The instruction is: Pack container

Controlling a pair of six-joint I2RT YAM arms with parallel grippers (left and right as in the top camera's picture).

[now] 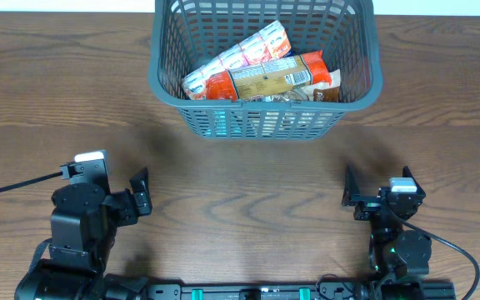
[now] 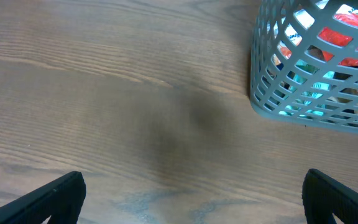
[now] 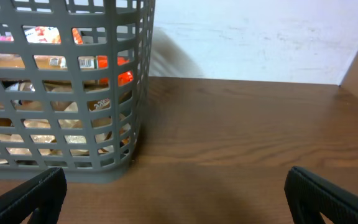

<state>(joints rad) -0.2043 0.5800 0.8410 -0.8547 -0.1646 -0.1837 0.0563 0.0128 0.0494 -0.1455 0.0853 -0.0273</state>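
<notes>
The brown wood-grain desk [image 1: 248, 208] stretches open ahead of both sets of jaws. The left jaws and the right jaws each stand spread wide, holding nothing. The container [image 1: 265, 106] sits well ahead of them near the desk's far edge, between the two sideways, with snack packs [image 1: 261, 67] inside. A white wall [image 3: 260, 37] rises beyond the desk.

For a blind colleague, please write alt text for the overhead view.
A grey-blue lattice basket holding several snack packs stands at the far side of a wooden table. The left gripper and right gripper sit open and empty near the front edge.
</notes>
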